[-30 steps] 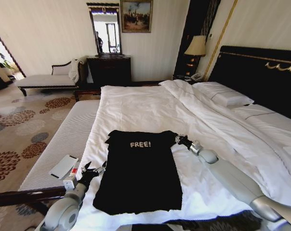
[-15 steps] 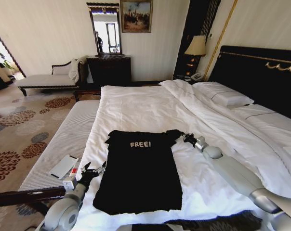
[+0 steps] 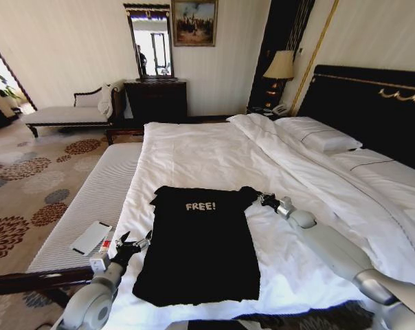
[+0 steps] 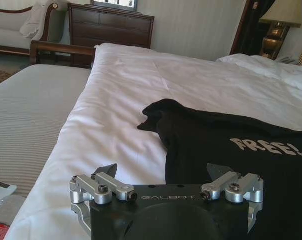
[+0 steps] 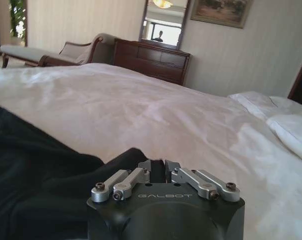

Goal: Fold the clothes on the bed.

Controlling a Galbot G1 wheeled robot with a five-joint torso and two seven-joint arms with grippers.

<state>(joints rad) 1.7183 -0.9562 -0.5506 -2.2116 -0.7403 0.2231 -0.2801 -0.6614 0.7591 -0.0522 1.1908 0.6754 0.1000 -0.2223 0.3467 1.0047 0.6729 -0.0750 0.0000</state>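
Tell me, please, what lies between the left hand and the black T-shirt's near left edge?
Nothing but bare white sheet of the bed: in the head view the open left hand sits just beside the T-shirt, apart from it.

1. The black T-shirt (image 3: 197, 240) was soft, matt cloth with a white print.
2. The bed (image 3: 194, 155) wore smooth white cotton-like sheets.
3. The headboard (image 3: 372, 113), at two o'clock, was dark glossy wood, gold-trimmed.
4. The right gripper (image 5: 158, 172) showed brushed metal links on matt black plastic.
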